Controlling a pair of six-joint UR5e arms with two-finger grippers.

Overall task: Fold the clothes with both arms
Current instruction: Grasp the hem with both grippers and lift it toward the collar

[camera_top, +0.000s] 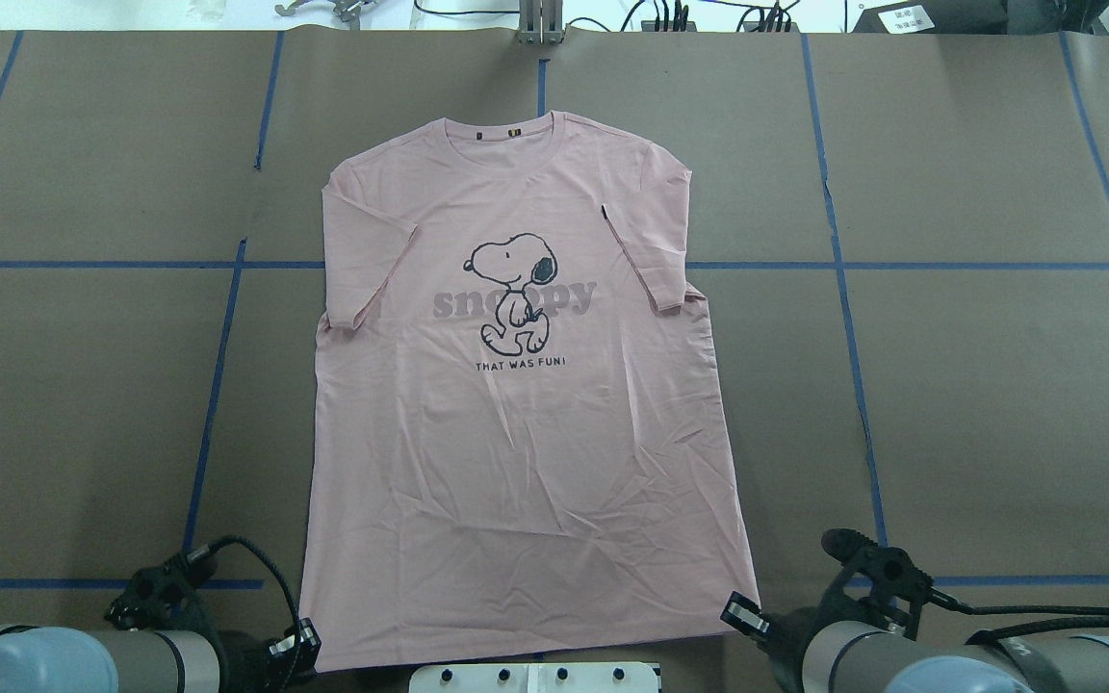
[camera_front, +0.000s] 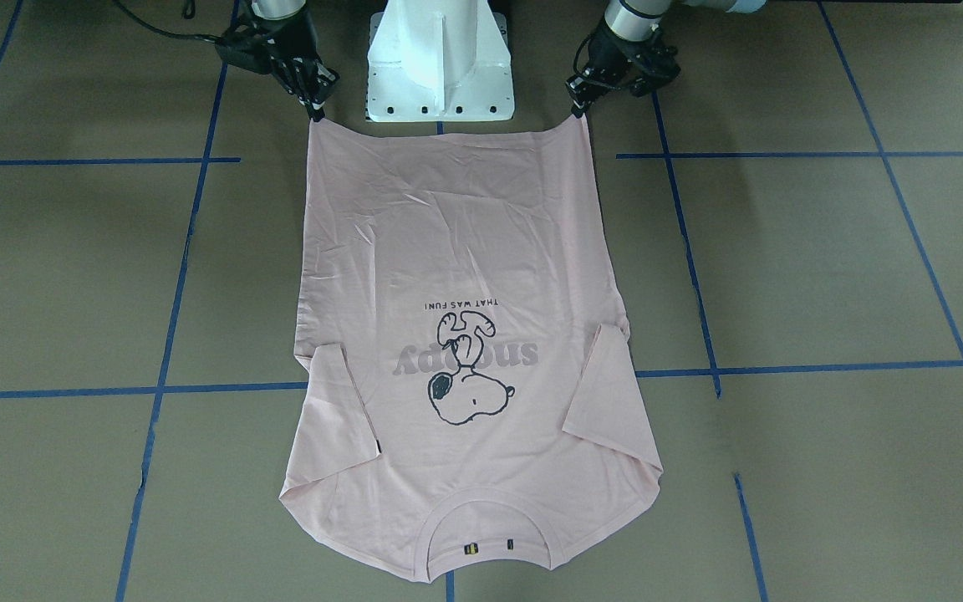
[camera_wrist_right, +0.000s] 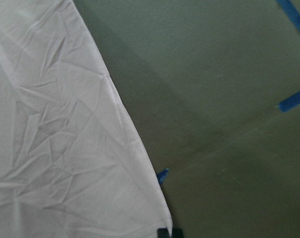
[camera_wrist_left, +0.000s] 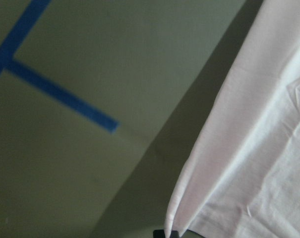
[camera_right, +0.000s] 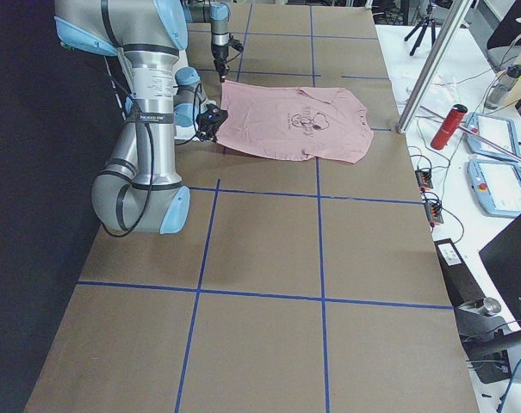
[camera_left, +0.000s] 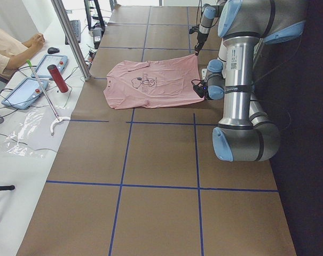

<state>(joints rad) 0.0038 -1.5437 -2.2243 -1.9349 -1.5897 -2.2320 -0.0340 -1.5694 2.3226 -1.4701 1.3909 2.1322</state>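
Note:
The pale pink T-shirt point(camera_front: 465, 318) lies spread on the brown table, print side up, with its collar point(camera_top: 506, 135) at the far side from me. Both sleeves are folded in over the body. My left gripper point(camera_front: 579, 109) is shut on one hem corner and my right gripper point(camera_front: 314, 110) is shut on the other. The corners are drawn into points and the hem sags between them. From overhead, the left gripper point(camera_top: 299, 654) and right gripper point(camera_top: 742, 616) sit at the near hem corners. In the wrist views the T-shirt point(camera_wrist_left: 254, 148) point(camera_wrist_right: 55, 124) casts a shadow on the table, so its edge is lifted.
The white pedestal base point(camera_front: 440, 67) stands between the two grippers, just behind the hem. Blue tape lines point(camera_front: 172, 301) cross the table. A side desk holds a red bottle point(camera_right: 449, 126) and tablets, a person point(camera_left: 6, 50) sits there, and a metal post point(camera_left: 70, 37) rises at the table edge.

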